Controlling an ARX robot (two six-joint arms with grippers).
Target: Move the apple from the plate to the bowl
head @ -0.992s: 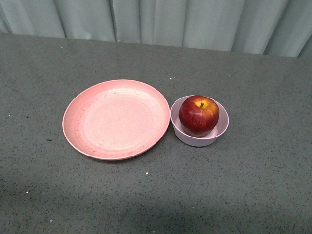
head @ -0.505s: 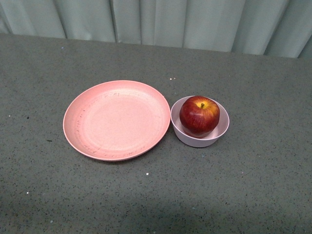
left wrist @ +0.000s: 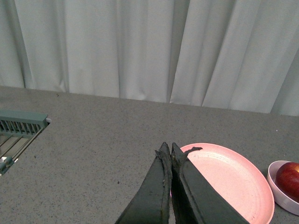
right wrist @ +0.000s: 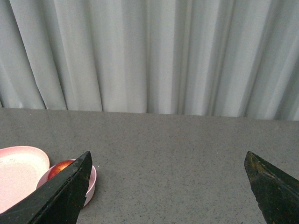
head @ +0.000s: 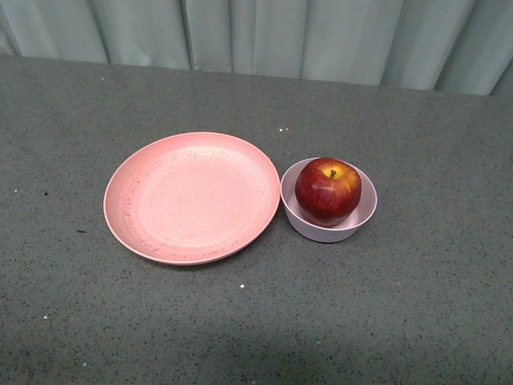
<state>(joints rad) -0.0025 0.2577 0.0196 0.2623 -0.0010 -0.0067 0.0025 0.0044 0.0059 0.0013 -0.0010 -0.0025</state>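
The dark-red apple (head: 327, 189) with a yellow patch at its stem sits inside the small pale lilac bowl (head: 353, 227). The wide salmon-pink plate (head: 192, 197) lies bare just left of the bowl, almost touching it. Neither gripper shows in the front view. In the left wrist view my left gripper (left wrist: 167, 148) is shut and empty, short of the plate (left wrist: 233, 179), its fingers overlapping the plate's left edge in the view; the apple (left wrist: 288, 175) and bowl (left wrist: 276, 192) show at the edge. In the right wrist view my right gripper (right wrist: 168, 156) is open and empty, with the bowl (right wrist: 90, 183) and apple (right wrist: 59, 168) beside one finger.
Everything rests on a grey speckled tabletop (head: 256, 321). Pale curtains (head: 264, 32) hang along the far edge. A grey-green wire rack (left wrist: 18, 128) shows at the table's side in the left wrist view.
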